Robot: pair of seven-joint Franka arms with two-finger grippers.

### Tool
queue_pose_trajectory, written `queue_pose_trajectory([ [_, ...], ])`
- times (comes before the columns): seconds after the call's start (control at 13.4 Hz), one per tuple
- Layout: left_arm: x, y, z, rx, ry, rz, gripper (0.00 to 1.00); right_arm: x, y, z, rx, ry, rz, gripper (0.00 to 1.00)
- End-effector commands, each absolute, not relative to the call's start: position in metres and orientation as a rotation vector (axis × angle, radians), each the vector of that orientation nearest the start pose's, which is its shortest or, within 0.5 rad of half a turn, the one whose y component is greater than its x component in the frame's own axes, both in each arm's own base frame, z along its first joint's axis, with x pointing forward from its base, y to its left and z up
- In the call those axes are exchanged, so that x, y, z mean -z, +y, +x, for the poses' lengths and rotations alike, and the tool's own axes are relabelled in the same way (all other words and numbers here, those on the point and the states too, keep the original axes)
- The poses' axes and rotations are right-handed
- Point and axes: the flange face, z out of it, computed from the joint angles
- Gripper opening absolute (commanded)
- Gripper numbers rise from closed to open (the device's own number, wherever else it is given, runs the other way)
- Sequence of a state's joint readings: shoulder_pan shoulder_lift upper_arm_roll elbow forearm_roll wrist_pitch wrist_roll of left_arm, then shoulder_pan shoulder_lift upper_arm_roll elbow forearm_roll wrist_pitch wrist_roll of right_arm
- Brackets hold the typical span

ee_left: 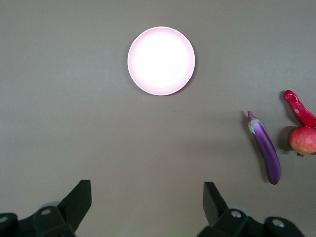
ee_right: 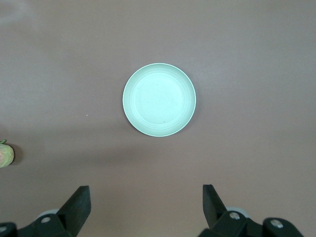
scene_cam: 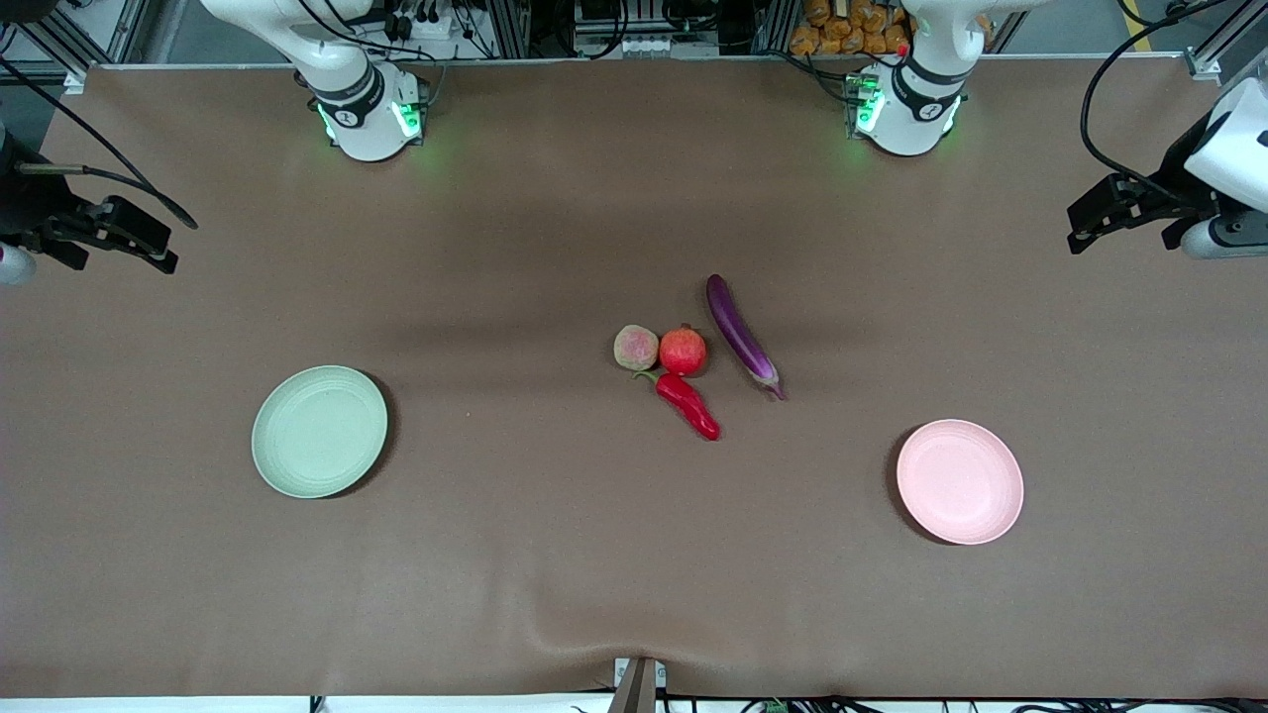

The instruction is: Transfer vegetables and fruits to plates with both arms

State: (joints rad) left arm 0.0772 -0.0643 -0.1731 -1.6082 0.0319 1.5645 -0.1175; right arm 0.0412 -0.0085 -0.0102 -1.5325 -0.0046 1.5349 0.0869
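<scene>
A purple eggplant, a red chili pepper, a red pomegranate-like fruit and a pale yellow-green fruit lie clustered at the table's middle. The pale green plate lies empty toward the right arm's end, and the pale pink plate lies empty toward the left arm's end. My left gripper is open and empty, high over its end of the table; its wrist view shows the pink plate, eggplant, chili and pomegranate. My right gripper is open and empty, high over its end; its wrist view shows the green plate and the pale fruit.
The brown table cover has a small wrinkle at the edge nearest the front camera. The two arm bases stand along the edge farthest from that camera.
</scene>
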Motion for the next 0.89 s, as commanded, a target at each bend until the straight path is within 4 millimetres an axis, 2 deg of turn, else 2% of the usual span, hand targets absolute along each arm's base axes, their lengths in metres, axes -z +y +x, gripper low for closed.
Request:
queue_pose_trajectory([
  [0.0, -0.642, -0.052, 0.536, 0.021, -0.039, -3.126, 1.00, -0.648, 0.013, 0.543, 0.037, 0.078, -3.147, 1.00],
  [0.37, -0.638, -0.056, 0.535, -0.005, -0.030, -3.122, 1.00, -0.647, 0.014, 0.542, 0.032, 0.078, -3.147, 1.00],
  [0.82, -0.639, -0.045, 0.532, -0.027, -0.034, -3.124, 1.00, -0.646, 0.015, 0.543, 0.030, 0.075, -3.147, 1.00],
])
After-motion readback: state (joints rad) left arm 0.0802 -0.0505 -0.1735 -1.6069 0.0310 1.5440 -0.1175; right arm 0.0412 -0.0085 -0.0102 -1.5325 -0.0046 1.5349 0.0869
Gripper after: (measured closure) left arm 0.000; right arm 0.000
